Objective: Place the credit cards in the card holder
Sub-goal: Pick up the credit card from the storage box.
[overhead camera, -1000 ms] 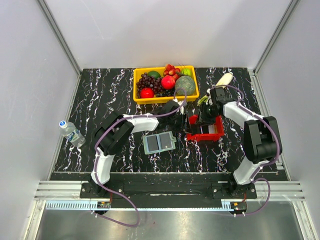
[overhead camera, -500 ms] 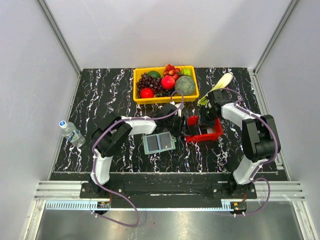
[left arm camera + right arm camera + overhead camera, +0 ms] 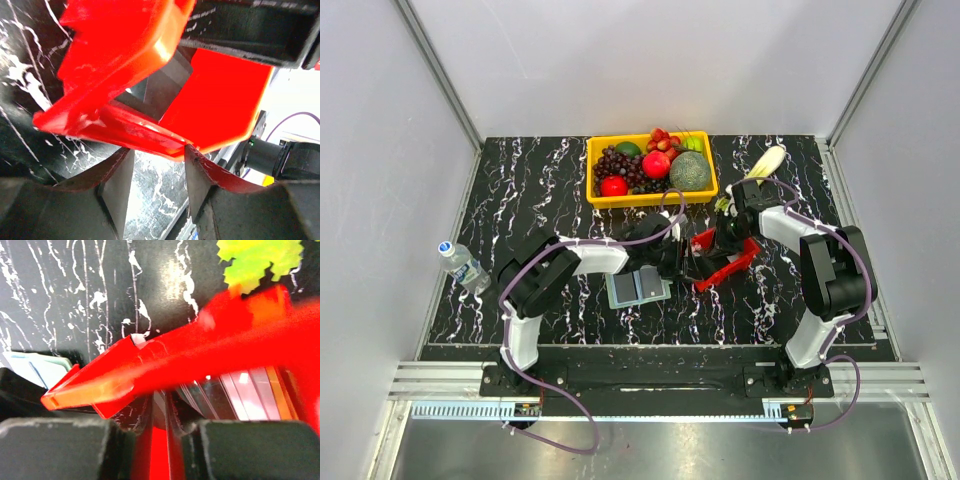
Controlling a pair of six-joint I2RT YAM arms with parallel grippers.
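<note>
The grey-green card holder [image 3: 638, 287] lies open on the table; its pale edge shows in the right wrist view [image 3: 32, 367]. The red mesh basket [image 3: 727, 263] is tilted beside it. My right gripper [image 3: 728, 240] is nearly shut at a dark card inside the basket. Several credit cards [image 3: 245, 390], dark, whitish and orange, lean inside the basket. One dark card [image 3: 160, 90] shows in the left wrist view inside the tilted basket [image 3: 125, 45]. My left gripper [image 3: 157, 175] is open, with its fingertips [image 3: 120, 180] at the basket's lower rim, between basket and holder [image 3: 678, 255].
A yellow crate of fruit [image 3: 598, 198] stands at the back. A long leafy cabbage lies behind the basket. A water bottle [image 3: 462, 263] lies at the table's left edge.
The red basket has been tipped up and shifted slightly left by the right gripper. The left gripper has moved nearer, to the basket's left rim.
</note>
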